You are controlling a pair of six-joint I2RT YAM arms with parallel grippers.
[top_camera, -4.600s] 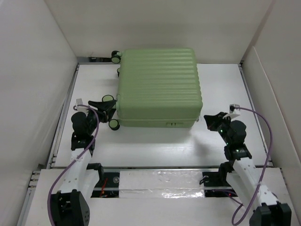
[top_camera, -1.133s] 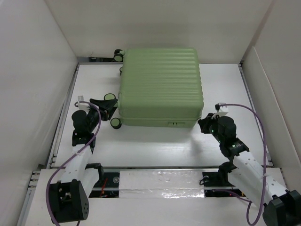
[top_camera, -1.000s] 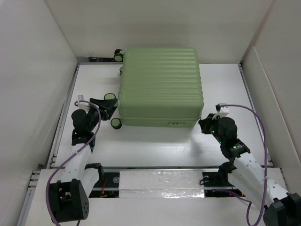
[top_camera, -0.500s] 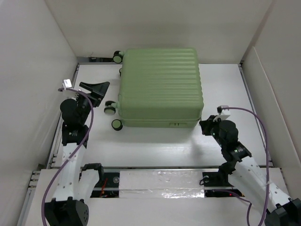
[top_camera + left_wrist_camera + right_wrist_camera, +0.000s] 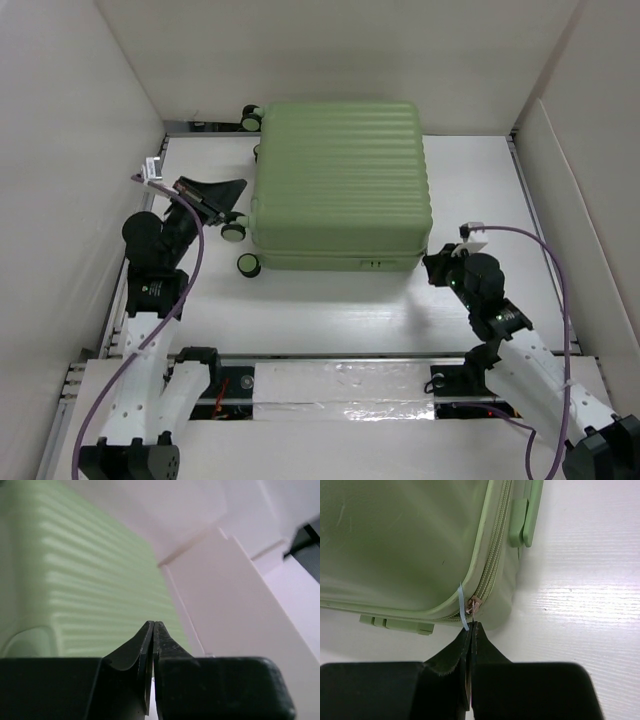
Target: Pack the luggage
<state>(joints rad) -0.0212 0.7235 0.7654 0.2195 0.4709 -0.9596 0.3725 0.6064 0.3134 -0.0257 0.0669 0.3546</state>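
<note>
The left wall [image 5: 70,200] stands close along the left edge of the white surface [image 5: 330,300], leaving a narrow lane. In that lane the left gripper [image 5: 236,186] is clenched, its fingers [image 5: 142,640] pressed flat together, pointing right at the luggage [image 5: 340,180] from just beside its left side, about level with the ribbed lid. Down that same side run the black caster wheels [image 5: 246,264]; I count four, one half tucked under the shell and one at the far left corner by the back wall. The luggage is one pale green hard shell, lying flat and zipped, set in the far middle of the surface with its far edge up against the back wall. Before it a broad bare band of surface runs from its near edge to the near edge of the surface. At the luggage's near right corner the right gripper [image 5: 431,264] is also clenched, its tips meeting right at the zipper pull [image 5: 476,601] where the zip rounds the corner; whether the tab is pinched between them I cannot tell. A thin blue strip [image 5: 463,607] pokes out of the seam just beside the pull. Right of the luggage a strip of bare surface reaches the right edge, wider than the lane on the left. Two arms, two grippers, and two purple cables [image 5: 195,250], one looping along each arm.
</note>
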